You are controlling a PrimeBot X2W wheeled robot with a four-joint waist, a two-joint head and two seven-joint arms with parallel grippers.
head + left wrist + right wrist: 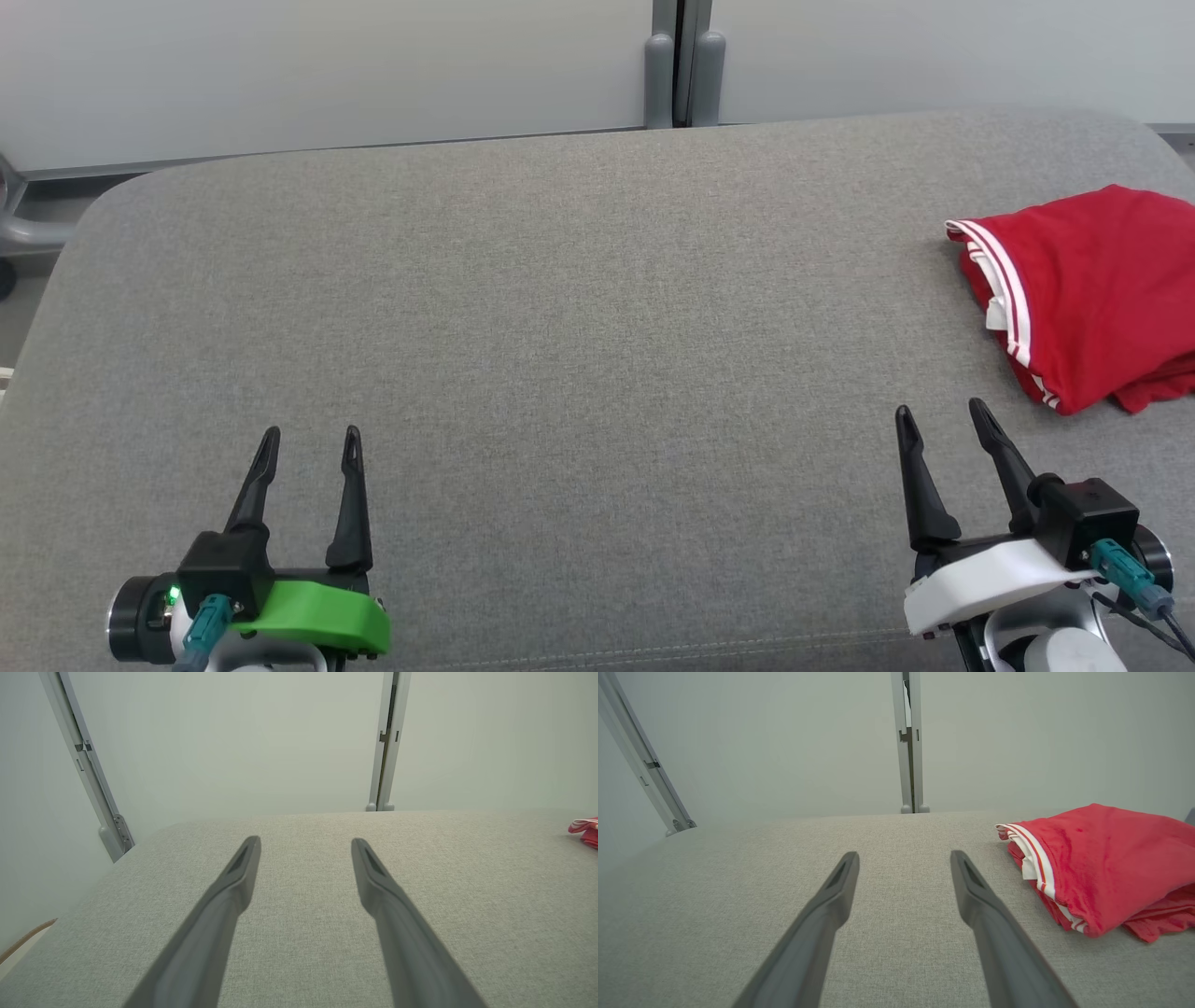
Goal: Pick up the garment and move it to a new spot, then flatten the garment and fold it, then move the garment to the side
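- Two claws hover low over the near edge of a grey fabric-covered counter [560, 327], fingers pointing away from the robot toward the far wall
- Left claw [311, 434], on a green mount at the lower left of the head view, has its two dark fingers spread wide apart; nothing sits between them and they grip nothing
- Right claw [940, 408], on a white mount at the lower right, is likewise spread wide and empty, its fingers angled slightly to the robot's left
- Both pairs of fingertips hang clear above the cloth surface
- Red garment [1092, 289] with white striped trim lies folded in a flat, layered bundle on the counter at the far right, beyond the right claw and apart from it, well away from the left claw
- Its right side is cut off by the edge of the head view, and a sliver of it shows at the right border of the left wrist view
- Layers hide the inner folds, so the kind of garment is hard to make out; a small white patch peeks out beside the trim
- Both arms are cut off by the bottom of the frame
- Pale wall panels [327, 65] joined by a grey post [684, 65] stand behind the counter
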